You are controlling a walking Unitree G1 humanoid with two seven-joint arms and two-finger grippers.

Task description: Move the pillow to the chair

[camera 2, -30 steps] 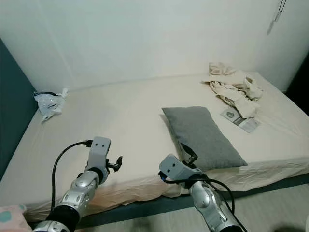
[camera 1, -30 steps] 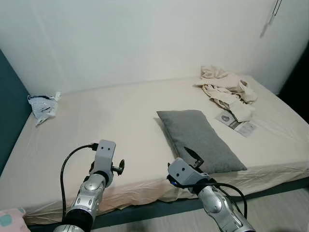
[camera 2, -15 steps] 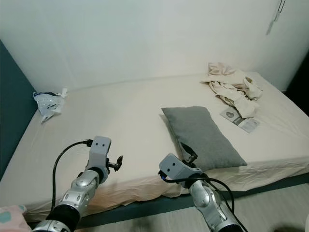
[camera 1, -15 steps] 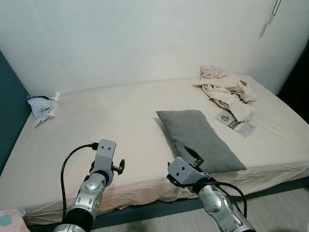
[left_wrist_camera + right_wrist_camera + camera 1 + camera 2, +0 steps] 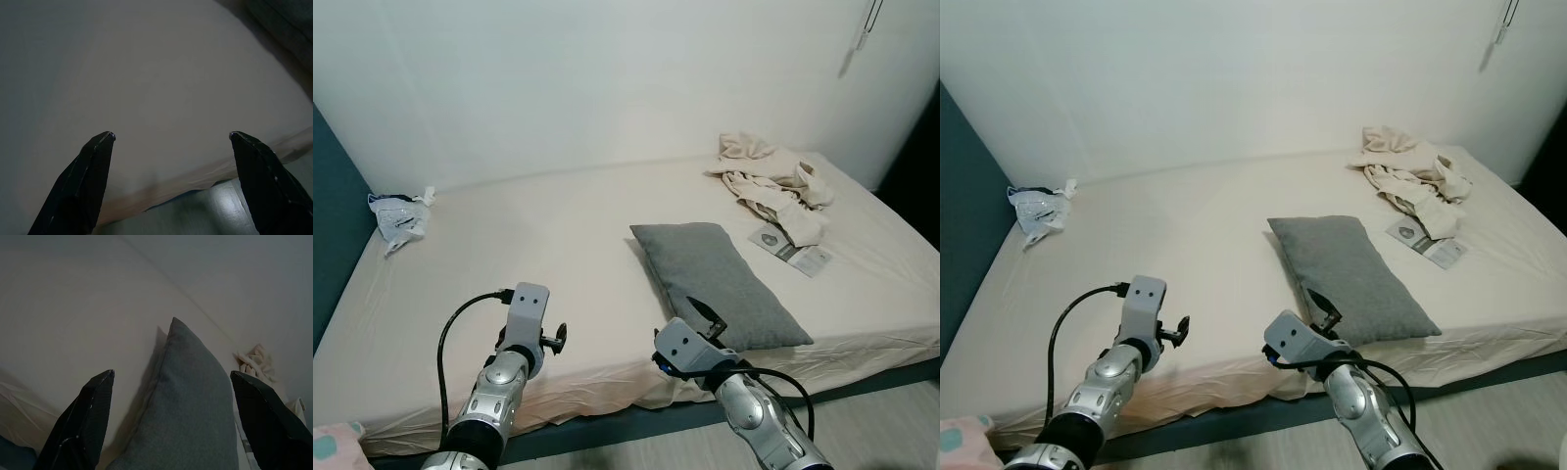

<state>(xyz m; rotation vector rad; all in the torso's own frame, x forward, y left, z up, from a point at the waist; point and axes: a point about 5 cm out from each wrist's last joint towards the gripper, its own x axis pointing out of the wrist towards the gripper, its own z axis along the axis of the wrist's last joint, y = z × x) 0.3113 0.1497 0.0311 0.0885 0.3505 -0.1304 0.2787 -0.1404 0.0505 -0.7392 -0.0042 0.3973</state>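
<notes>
A grey pillow [image 5: 720, 281] lies on the cream bed [image 5: 538, 255], right of centre and near the front edge. My right gripper [image 5: 171, 377] is open and hovers just short of the pillow's [image 5: 190, 401] near end, pointing along it. In the left eye view the right gripper [image 5: 705, 315] sits at the pillow's front left corner. My left gripper [image 5: 171, 137] is open over the bare sheet near the bed's front edge, well left of the pillow, with nothing between its fingers. From the head camera the left gripper [image 5: 553, 338] shows above the mattress edge.
A heap of cream clothes [image 5: 769, 176] and a printed packet [image 5: 793, 250] lie at the bed's far right. A crumpled plastic bag [image 5: 399, 217] rests at the far left by a dark teal wall [image 5: 333, 215]. Floor shows below the bed's front edge [image 5: 862, 431].
</notes>
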